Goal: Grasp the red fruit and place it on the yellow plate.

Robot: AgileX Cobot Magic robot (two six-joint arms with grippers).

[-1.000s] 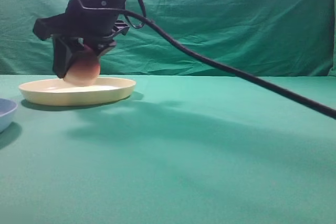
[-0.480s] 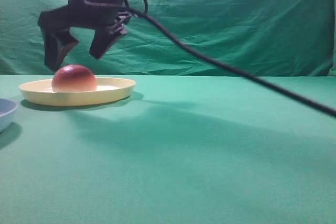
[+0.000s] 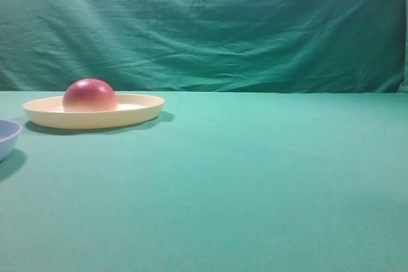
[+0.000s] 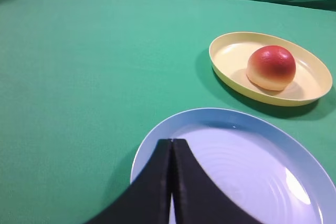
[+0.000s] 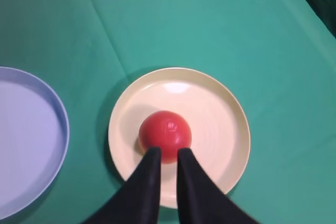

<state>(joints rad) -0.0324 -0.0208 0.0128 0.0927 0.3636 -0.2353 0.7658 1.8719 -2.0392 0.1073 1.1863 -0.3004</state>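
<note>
The red fruit [image 3: 90, 95] sits flat side down on the left part of the yellow plate [image 3: 137, 109], with nothing touching it. Neither gripper shows in the exterior view. In the right wrist view my right gripper [image 5: 168, 150] hangs high above the fruit [image 5: 164, 132] and the plate [image 5: 215, 124], its fingers a narrow gap apart and holding nothing. In the left wrist view my left gripper [image 4: 171, 141] is shut and empty over the light blue dish. Beyond it lie the fruit [image 4: 271, 66] and the plate [image 4: 223, 74].
The light blue dish [image 3: 6, 135] lies at the left edge of the green table, close beside the yellow plate; it also appears under the left gripper [image 4: 262, 171] and in the right wrist view [image 5: 26, 140]. A green cloth backdrop [image 3: 204, 23] hangs behind.
The right gripper let go of the fruit on the plate, opened, then rose up out of the exterior view. The fruit now rests still on the plate.
</note>
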